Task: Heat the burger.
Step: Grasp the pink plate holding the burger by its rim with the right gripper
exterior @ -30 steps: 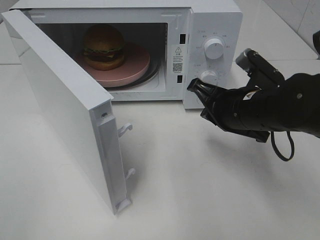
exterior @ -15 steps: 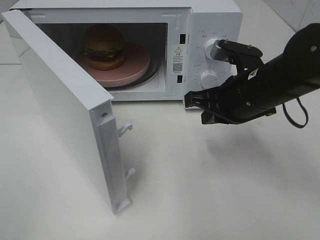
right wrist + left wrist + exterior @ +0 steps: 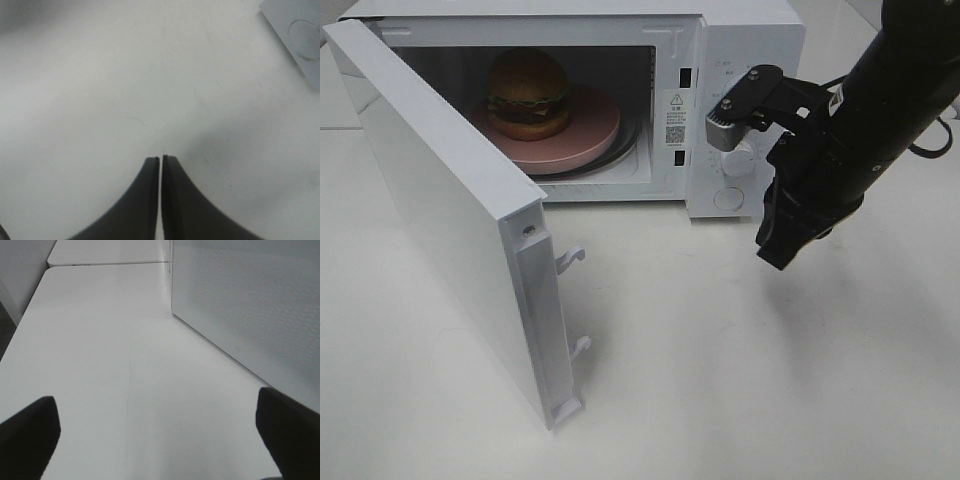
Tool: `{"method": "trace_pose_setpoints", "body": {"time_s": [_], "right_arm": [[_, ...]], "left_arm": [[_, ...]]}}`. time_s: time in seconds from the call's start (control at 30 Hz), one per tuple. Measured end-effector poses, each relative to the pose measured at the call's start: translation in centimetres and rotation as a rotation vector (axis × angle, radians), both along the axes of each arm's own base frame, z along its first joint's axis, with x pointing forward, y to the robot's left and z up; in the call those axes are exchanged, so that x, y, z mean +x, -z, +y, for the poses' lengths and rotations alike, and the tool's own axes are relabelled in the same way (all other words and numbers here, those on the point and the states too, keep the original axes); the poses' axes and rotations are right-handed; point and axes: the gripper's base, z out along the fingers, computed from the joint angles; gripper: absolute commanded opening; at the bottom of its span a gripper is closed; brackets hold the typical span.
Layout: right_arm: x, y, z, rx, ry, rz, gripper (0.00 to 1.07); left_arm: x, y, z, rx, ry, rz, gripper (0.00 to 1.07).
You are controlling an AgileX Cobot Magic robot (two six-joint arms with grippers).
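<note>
The microwave (image 3: 750, 30) is seen with its door (image 3: 430, 210) swung fully open towards the left front, the door's free edge with two latch hooks (image 3: 570, 258) projecting over the white table (image 3: 720, 380). The burger (image 3: 527, 93) is set on the pink plate (image 3: 582, 140) inside the cavity, towards the plate's rear left; the cavity mouth is unobstructed. The right gripper (image 3: 775, 255) is held tips-down just in front of the control panel (image 3: 720, 190), above bare tabletop; its jaws are pressed together to a hairline slit with nothing between them. The left gripper (image 3: 157, 425) is spread wide over bare tabletop, nothing grasped, with a white dotted panel (image 3: 250, 305) close alongside. Broad open table is noted in front of the microwave.
</note>
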Motion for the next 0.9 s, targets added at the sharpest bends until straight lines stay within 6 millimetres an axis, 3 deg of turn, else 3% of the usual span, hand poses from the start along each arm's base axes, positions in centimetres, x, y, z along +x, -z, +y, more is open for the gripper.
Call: {"method": "trace_pose_setpoints", "body": {"time_s": [0.03,0.1,0.13,0.4,0.6,0.63,0.67,0.7,0.73,0.77,0.8,0.83,0.87,0.9], "right_arm": [[0.0,0.0,0.0,0.000,0.000,0.000,0.05],[-0.1,-0.8,0.1,-0.076,-0.229,-0.024,0.06],[-0.1,-0.8,0.1,-0.076,-0.229,-0.024,0.06],[0.5,-2.2,0.4,-0.222,-0.724,-0.198,0.09],[0.6,-2.2,0.2,-0.286,-0.865,-0.235,0.15],[0.6,-2.2,0.2,-0.291,-0.874,-0.238,0.19],[0.6,-2.2,0.2,-0.294,-0.884,-0.247,0.31],[0.6,-2.2,0.2,-0.294,-0.884,-0.247,0.31],[0.7,-2.3,0.3,-0.287,-0.879,-0.254,0.39],[0.6,-2.3,0.3,-0.282,-0.878,-0.253,0.59],[0.6,-2.3,0.3,-0.282,-0.878,-0.253,0.59],[0.5,-2.3,0.6,-0.276,-0.877,-0.254,0.78],[0.4,-2.3,0.8,-0.271,-0.871,-0.255,0.86],[0.4,-2.3,0.8,-0.271,-0.871,-0.255,0.86]], "left_arm": [[0.0,0.0,0.0,0.000,0.000,0.000,1.00],[0.0,0.0,0.0,0.000,0.000,0.000,1.00],[0.0,0.0,0.0,0.000,0.000,0.000,1.00],[0.0,0.0,0.0,0.000,0.000,-0.001,1.00],[0.0,0.0,0.0,0.000,0.000,-0.001,1.00],[0.0,0.0,0.0,0.000,0.000,-0.001,1.00],[0.0,0.0,0.0,0.000,0.000,-0.001,1.00],[0.0,0.0,0.0,0.000,0.000,-0.001,1.00],[0.0,0.0,0.0,0.000,0.000,-0.001,1.00],[0.0,0.0,0.0,0.000,0.000,-0.001,1.00],[0.0,0.0,0.0,0.000,0.000,-0.001,1.00],[0.0,0.0,0.0,0.000,0.000,-0.001,1.00],[0.0,0.0,0.0,0.000,0.000,-0.001,1.00],[0.0,0.0,0.0,0.000,0.000,-0.001,1.00]]}}
